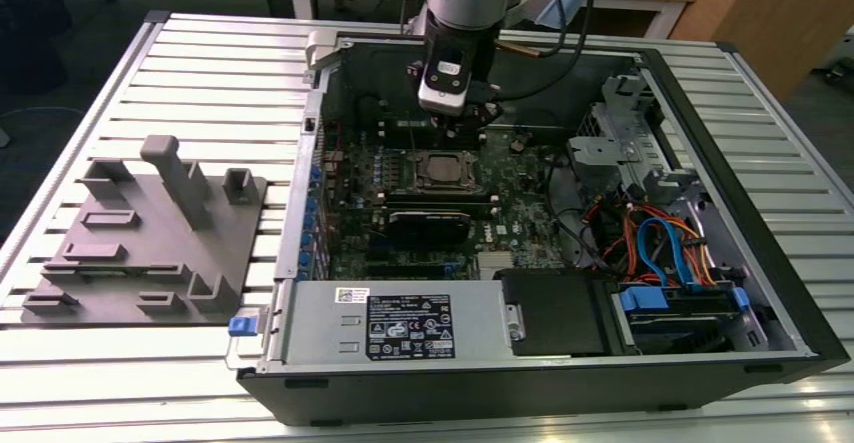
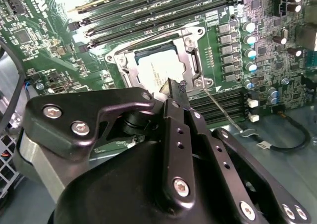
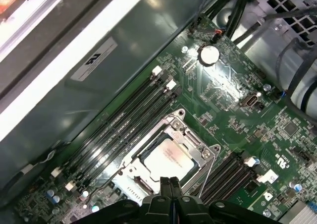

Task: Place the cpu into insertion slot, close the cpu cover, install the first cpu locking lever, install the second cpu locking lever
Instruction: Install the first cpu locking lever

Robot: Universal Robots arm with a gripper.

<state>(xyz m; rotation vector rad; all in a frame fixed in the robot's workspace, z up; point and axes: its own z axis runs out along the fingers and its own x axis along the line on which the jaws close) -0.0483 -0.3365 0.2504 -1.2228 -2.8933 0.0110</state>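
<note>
The cpu [image 3: 166,157] lies flat in the insertion slot [image 3: 130,170] on the green board, its pale metal top showing. The silvery cpu cover [image 3: 195,143] lies down around the chip, which shows through its window. A thin wire locking lever [image 3: 207,172] slants away from one side of the socket. My gripper [image 3: 171,183] hovers just above the socket's edge, its black fingers pressed together with nothing between them. In the second wrist view the gripper [image 2: 176,87] overlaps the near rim of the cover [image 2: 190,60], beside the cpu [image 2: 158,70]. In the exterior view the gripper [image 1: 461,111] hangs behind the socket [image 1: 441,170].
Long black memory slots [image 3: 124,120] flank the socket. The case wall [image 3: 99,60] rises close behind the board. A power supply box [image 1: 394,328] and coloured cables [image 1: 654,243] fill the case's near side. A grey fixture [image 1: 147,233] sits on the slatted table at the exterior view's left.
</note>
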